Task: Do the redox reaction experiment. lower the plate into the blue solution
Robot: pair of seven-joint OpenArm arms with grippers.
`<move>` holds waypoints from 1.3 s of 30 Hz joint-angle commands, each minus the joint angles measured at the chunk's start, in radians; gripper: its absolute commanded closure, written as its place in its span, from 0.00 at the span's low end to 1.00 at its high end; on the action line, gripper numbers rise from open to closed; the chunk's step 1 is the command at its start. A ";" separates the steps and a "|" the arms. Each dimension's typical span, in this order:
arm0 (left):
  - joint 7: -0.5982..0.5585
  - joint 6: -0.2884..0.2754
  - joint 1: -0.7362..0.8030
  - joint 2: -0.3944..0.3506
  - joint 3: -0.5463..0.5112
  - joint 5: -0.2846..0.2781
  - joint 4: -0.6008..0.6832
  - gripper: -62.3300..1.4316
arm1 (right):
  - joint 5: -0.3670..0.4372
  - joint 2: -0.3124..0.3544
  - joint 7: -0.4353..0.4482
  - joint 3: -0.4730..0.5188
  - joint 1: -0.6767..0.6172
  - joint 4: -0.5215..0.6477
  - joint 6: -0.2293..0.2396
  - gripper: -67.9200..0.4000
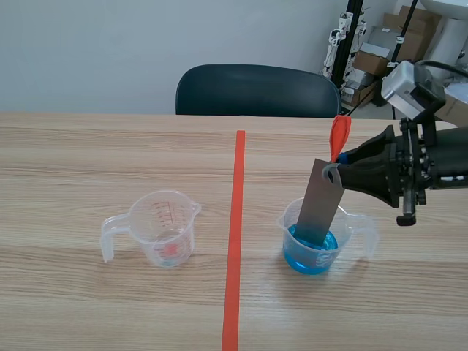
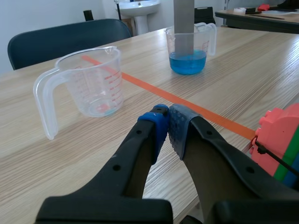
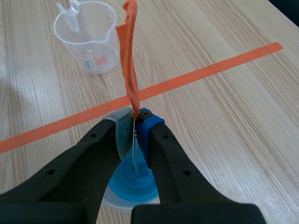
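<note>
The plate looks like thin grey metal, smooth and matt; the tab atop it looks like creased orange tape. The right cup and left cup are clear, glossy plastic. The table is pale wood-grain, smooth, faintly sheened.

A lab or storage-like workroom: a dark chair behind a wooden bench, with stacked cardboard boxes and a black stand beside the chair.

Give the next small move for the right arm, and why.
Probably ease the right hand straight down a little: the grey plate, pinched near its top, already has its lower end in the blue solution, but most of it stands tilted above the rim of the beaker.
</note>
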 commanded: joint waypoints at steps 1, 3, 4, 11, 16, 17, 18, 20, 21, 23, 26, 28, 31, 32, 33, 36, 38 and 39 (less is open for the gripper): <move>-0.033 0.015 -0.026 0.024 -0.005 0.005 0.000 0.91 | 0.014 -0.005 0.026 0.022 0.006 -0.009 0.012 0.99; -0.033 0.034 -0.048 0.052 -0.005 0.008 -0.034 0.91 | -0.012 -0.018 0.049 0.021 0.000 -0.030 0.012 0.99; -0.033 0.043 -0.061 0.064 -0.005 0.008 -0.050 0.91 | -0.025 -0.024 0.063 0.021 -0.002 -0.039 0.012 0.99; -0.033 0.050 -0.098 0.116 -0.006 0.007 -0.101 0.91 | -0.079 -0.058 0.114 0.022 -0.024 -0.079 0.012 0.99; -0.033 0.049 -0.098 0.127 -0.005 0.014 -0.098 0.90 | -0.099 -0.070 0.123 0.022 -0.040 -0.080 0.012 0.99; -0.033 0.049 -0.098 0.129 -0.005 0.015 -0.098 0.86 | -0.108 -0.072 0.126 0.022 -0.041 -0.080 0.012 0.99; -0.033 0.049 -0.098 0.129 -0.005 0.015 -0.098 0.81 | -0.115 -0.076 0.127 0.022 -0.043 -0.080 0.012 0.99; -0.033 0.049 -0.098 0.130 -0.005 0.015 -0.098 0.67 | -0.117 -0.078 0.126 0.022 -0.047 -0.080 0.012 0.99; -0.033 0.049 -0.098 0.130 -0.005 0.015 -0.098 0.58 | -0.116 -0.077 0.127 0.022 -0.049 -0.080 0.012 0.99; -0.033 0.049 -0.098 0.130 -0.005 0.015 -0.098 0.35 | -0.116 -0.077 0.127 0.022 -0.051 -0.080 0.012 0.99; -0.033 0.046 -0.098 0.130 -0.005 0.015 -0.098 0.11 | -0.115 -0.074 0.127 0.022 -0.051 -0.080 0.012 0.99; -0.033 0.046 -0.098 0.130 -0.005 0.015 -0.096 0.10 | -0.111 -0.069 0.129 0.023 -0.051 -0.080 0.012 0.99; -0.033 0.046 -0.098 0.130 -0.005 0.047 -0.082 0.04 | -0.111 -0.052 0.158 0.023 -0.051 -0.080 0.012 0.99; -0.033 0.046 -0.098 0.130 -0.005 0.065 -0.076 0.03 | -0.111 -0.044 0.172 0.023 -0.051 -0.080 0.012 0.99; -0.033 0.046 -0.098 0.130 -0.005 0.078 -0.069 0.03 | -0.111 -0.037 0.187 0.023 -0.051 -0.080 0.012 0.99; -0.033 0.046 -0.098 0.130 -0.005 0.096 -0.049 0.03 | -0.111 -0.019 0.232 0.023 -0.051 -0.080 0.012 0.99; -0.033 0.046 -0.097 0.130 -0.005 0.093 -0.034 0.03 | -0.111 -0.016 0.239 0.023 -0.051 -0.080 0.012 0.99; -0.033 0.046 -0.095 0.130 -0.005 0.093 -0.026 0.03 | -0.111 -0.015 0.239 0.023 -0.051 -0.080 0.012 0.99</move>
